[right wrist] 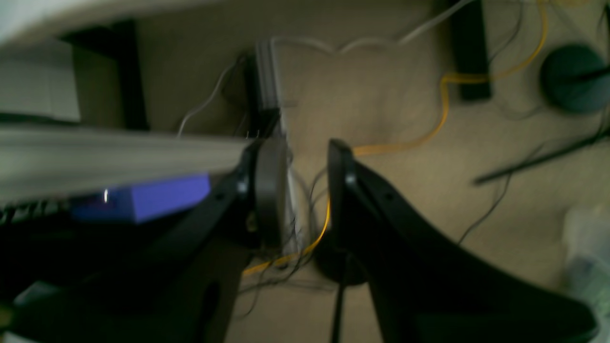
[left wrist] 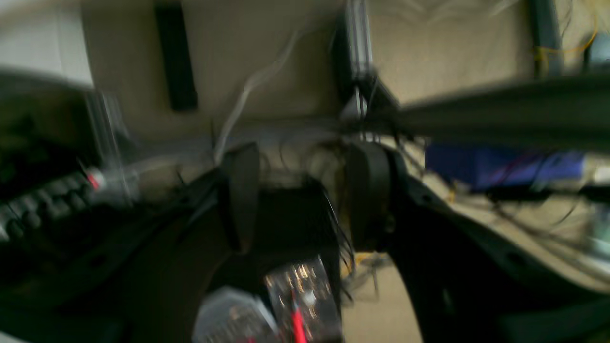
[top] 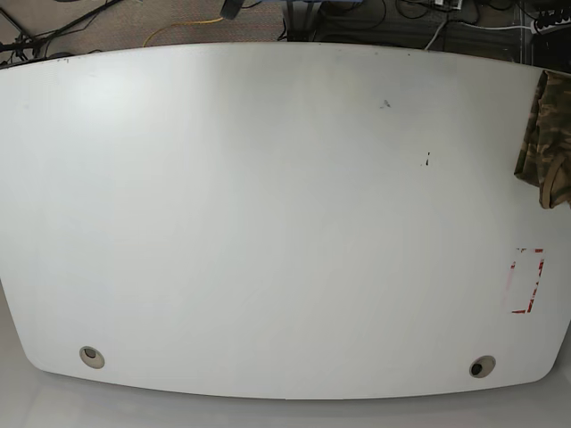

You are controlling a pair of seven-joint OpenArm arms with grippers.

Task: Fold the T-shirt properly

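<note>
The white table (top: 268, 223) fills the base view. Only a bunched part of the camouflage T-shirt (top: 547, 138) shows there, lying at the table's three o'clock edge and running off the frame's right side; how much more of it lies beyond the frame cannot be told. Toward four o'clock a red-outlined rectangle (top: 526, 281) is marked on the tabletop, near the shirt but apart from it. Two round cable holes sit along the near edge, one at seven o'clock (top: 90, 357) and one at five o'clock (top: 482, 366). Neither arm appears in this view.

The left wrist view is blurred. The left gripper (left wrist: 305, 200) points down past the table toward a beige carpet (left wrist: 295, 71) strewn with cables. Its two dark fingers (left wrist: 240, 190) stand clearly apart, with nothing between them. A blue box (left wrist: 500, 164) lies at three o'clock of the gripper, under a blurred grey bar.

The right wrist view is also soft. The right gripper (right wrist: 307, 190) hangs over the same carpet, its fingers (right wrist: 271, 190) parted by a narrow gap and gripping nothing. A yellow cable (right wrist: 443, 109) snakes across the floor and passes behind that gap. A blue box (right wrist: 143, 197) sits at nine o'clock of the gripper, and a dark round base (right wrist: 572, 78) lies at two o'clock.
</note>
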